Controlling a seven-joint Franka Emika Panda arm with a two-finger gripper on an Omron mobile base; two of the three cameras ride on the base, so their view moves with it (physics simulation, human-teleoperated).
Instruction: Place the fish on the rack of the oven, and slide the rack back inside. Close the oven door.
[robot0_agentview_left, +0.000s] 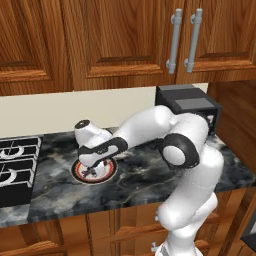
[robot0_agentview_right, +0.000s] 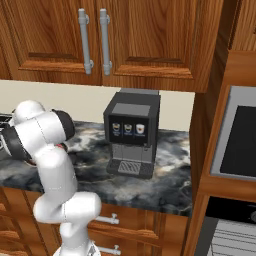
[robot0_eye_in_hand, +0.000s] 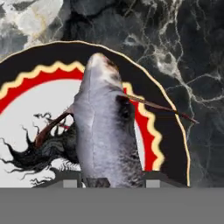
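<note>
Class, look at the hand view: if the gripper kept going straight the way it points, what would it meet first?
The fish, already lying between the jaws of the gripper. Directly beyond it comes the plate on the counter; the depth between them is unclear.

Grey fish on a bright patterned plate

The fish (robot0_eye_in_hand: 105, 131) is silvery grey with thin reddish-brown fins. The plate (robot0_eye_in_hand: 26, 109) has a black rim edged in pale gold, a red band with a wavy yellow line, and a white middle with black scrollwork. The counter (robot0_eye_in_hand: 175, 52) is black marble veined white.
</note>
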